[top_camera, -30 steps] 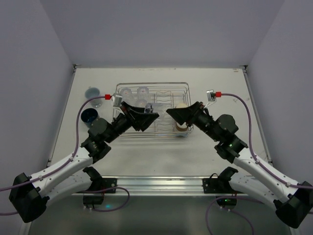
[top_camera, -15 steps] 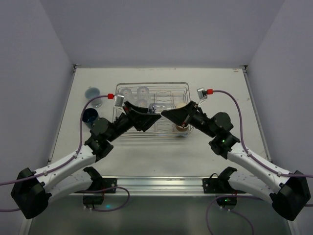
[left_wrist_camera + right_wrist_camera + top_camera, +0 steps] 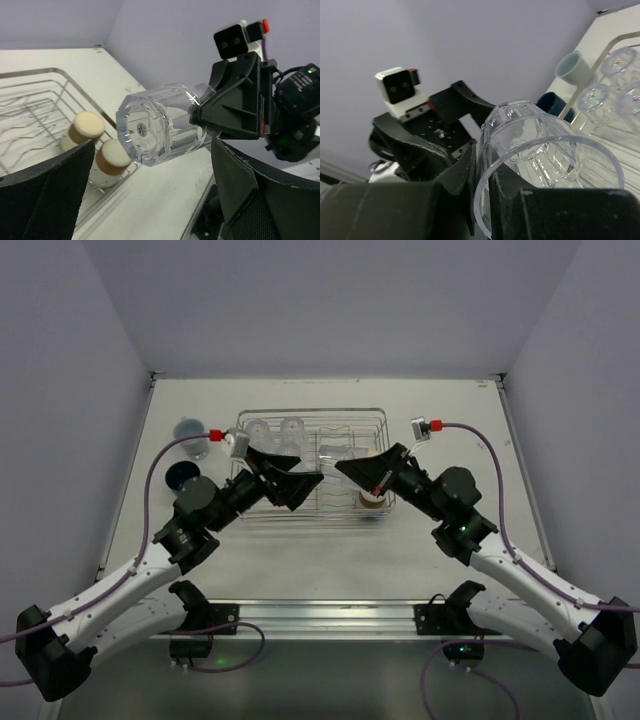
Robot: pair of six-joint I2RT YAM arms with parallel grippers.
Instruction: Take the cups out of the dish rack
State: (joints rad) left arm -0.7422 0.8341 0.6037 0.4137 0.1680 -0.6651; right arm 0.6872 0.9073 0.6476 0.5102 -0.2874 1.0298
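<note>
Handover step, as judged: clear tumbler (image 3: 160, 132) pinched at its rim in right gripper (image 3: 482, 172), held on its side above dish rack (image 3: 383, 422), toward table's far edge. Left gripper (image 3: 305, 475) spread wide, facing tumbler base, apart. Next: move left away, then set tumbler on table with right.

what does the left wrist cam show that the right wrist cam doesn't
Only the left wrist view shows the two tan cups standing in the dish rack, and the right pincer seen from outside, shut on the clear tumbler. Only the right wrist view shows the pale blue cup and the dark blue cup beside the rack, plus the other clear tumblers inside it. Both show the held tumbler and some rack wire.
</note>
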